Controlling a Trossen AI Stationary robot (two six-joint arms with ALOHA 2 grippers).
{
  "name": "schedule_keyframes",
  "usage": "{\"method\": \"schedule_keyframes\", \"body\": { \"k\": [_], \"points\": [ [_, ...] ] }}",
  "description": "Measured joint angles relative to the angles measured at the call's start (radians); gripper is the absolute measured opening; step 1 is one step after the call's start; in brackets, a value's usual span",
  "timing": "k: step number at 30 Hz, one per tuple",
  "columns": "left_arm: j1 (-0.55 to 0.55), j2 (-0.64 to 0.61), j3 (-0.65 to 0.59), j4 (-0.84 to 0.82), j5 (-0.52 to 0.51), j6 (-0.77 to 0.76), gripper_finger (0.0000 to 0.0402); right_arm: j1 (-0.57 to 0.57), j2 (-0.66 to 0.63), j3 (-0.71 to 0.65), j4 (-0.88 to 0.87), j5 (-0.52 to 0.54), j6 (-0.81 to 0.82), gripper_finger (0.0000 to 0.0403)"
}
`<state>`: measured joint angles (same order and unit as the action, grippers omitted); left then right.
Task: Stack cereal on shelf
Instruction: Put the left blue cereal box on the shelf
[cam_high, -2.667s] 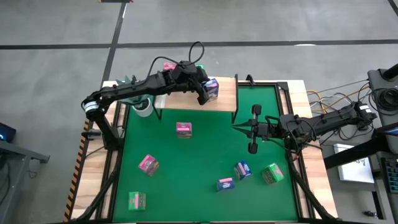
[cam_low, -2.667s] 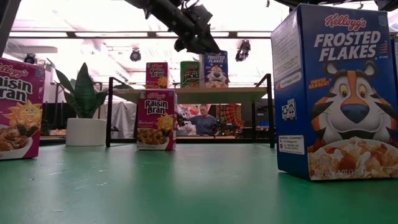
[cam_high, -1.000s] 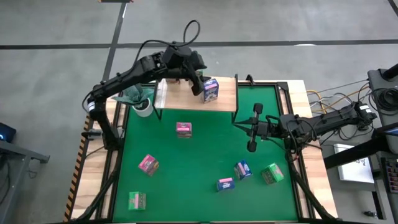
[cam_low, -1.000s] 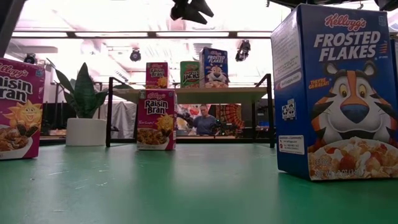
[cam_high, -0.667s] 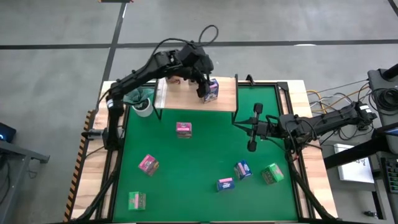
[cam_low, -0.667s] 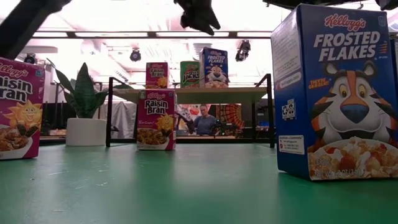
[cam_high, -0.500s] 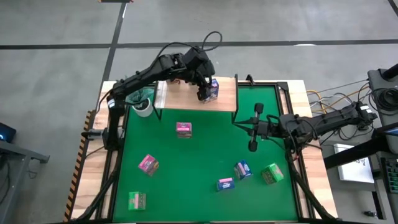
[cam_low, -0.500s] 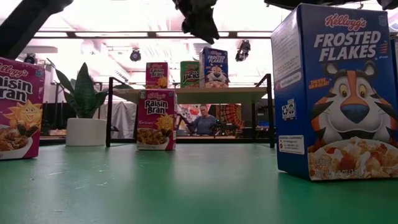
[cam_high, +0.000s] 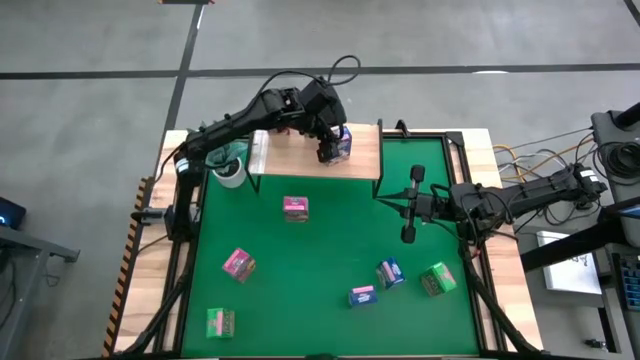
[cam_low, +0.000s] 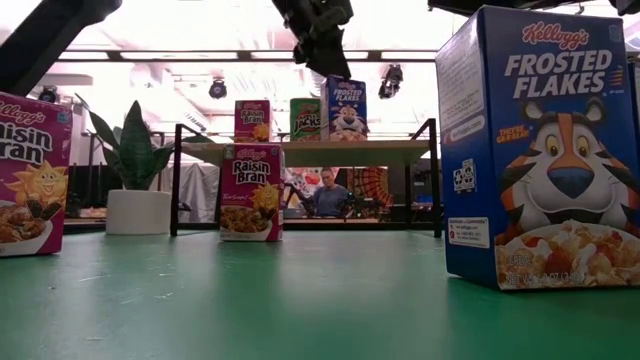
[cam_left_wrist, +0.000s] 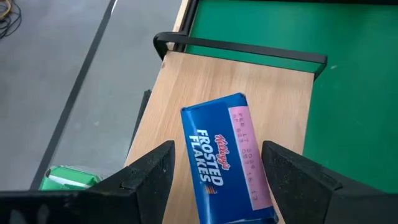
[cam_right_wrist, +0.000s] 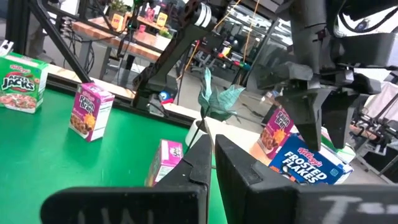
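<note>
High view: shelf (cam_high: 362, 160) sits at the far edge of the green mat (cam_high: 320, 270). A blue Frosted Flakes box (cam_high: 341, 143) stands on it, pink box (cam_high: 279, 127) partly hidden by the left arm. Loose on the mat: pink boxes (cam_high: 295, 208) and (cam_high: 238, 264), green boxes (cam_high: 221, 322) and (cam_high: 437, 279), blue boxes (cam_high: 390, 272) and (cam_high: 362, 296). Potted plant (cam_high: 228, 160) sits beside the shelf's labelled end. Right gripper (cam_high: 408, 205) rests over the mat's right side, clenched, holding nothing.

Low view: three boxes in a row on the shelf, pink, green Apple Jacks (cam_low: 306, 119), blue. Left gripper (cam_low: 322, 55) hangs just above the blue one. A person sits behind the table.

Left wrist view: left fingers (cam_left_wrist: 152, 171) spread wide, straddling the blue box top, not touching it; released.

Right wrist view: fingers (cam_right_wrist: 202, 158) pressed together, empty.
</note>
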<state>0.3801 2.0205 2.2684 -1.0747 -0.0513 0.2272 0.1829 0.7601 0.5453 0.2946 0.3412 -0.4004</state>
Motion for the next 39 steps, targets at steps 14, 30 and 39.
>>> {"method": "schedule_keyframes", "body": {
  "k": [14, 30, 39],
  "points": [
    [0.0, 0.048, -0.001, -0.024, -0.002, 0.013, 0.0224, 0.0, 0.0, 0.0, -0.004, 0.0, -0.001, 0.0013],
    [0.0, 0.048, 0.0, 0.066, 0.019, 0.11, 0.0161, 0.0, 0.0, 0.0, -0.003, 0.0, -0.003, 0.0013],
    [0.015, 0.068, 0.0, 0.273, 0.036, 0.182, 0.016, 0.0, 0.0, 0.0, -0.002, 0.0, -0.003, 0.0013]
  ]
}}
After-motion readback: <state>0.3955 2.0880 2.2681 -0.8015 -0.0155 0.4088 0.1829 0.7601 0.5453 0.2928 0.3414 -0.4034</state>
